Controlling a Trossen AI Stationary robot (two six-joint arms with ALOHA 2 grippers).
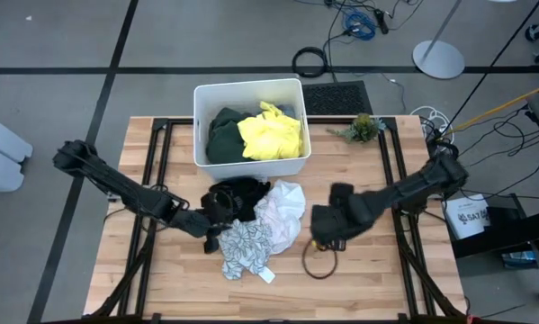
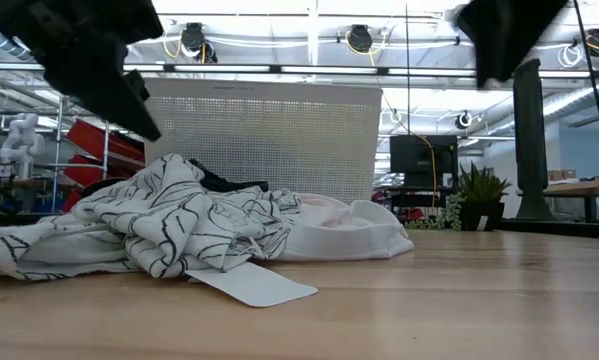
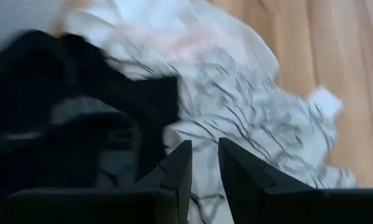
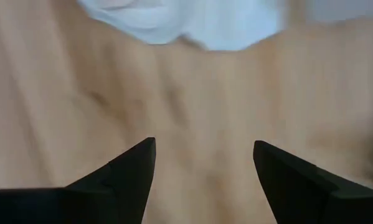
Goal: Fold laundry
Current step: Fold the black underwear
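My left pincer (image 1: 217, 236) hovers over the middle of the wooden tabletop (image 1: 368, 283), right at the crumpled white cloth garment with the grey line pattern (image 1: 245, 247); its two dark fingers (image 3: 177, 171) stand only a narrow slit apart, with nothing between them, above the seam where that patterned cloth meets the rumpled black cloth garment (image 1: 236, 196). The black garment lies just behind the patterned one, toward the far edge, and a plain white, faintly pink cloth (image 1: 282, 211) is bunched against both on the side nearer my right arm. A white tag (image 2: 251, 284) juts from the patterned garment toward the near edge. My right pincer (image 1: 327, 236) hangs above bare wood beside that pale cloth, fingers (image 4: 124, 171) spread wide and empty. At the far edge stands a white rectangular plastic bin (image 1: 249, 164) holding a dark green cloth garment (image 1: 222, 137) and a bright yellow cloth garment (image 1: 271, 135), with a sliver of light blue cloth showing behind the yellow. A small green potted plant (image 1: 365, 127) sits near the far right corner.
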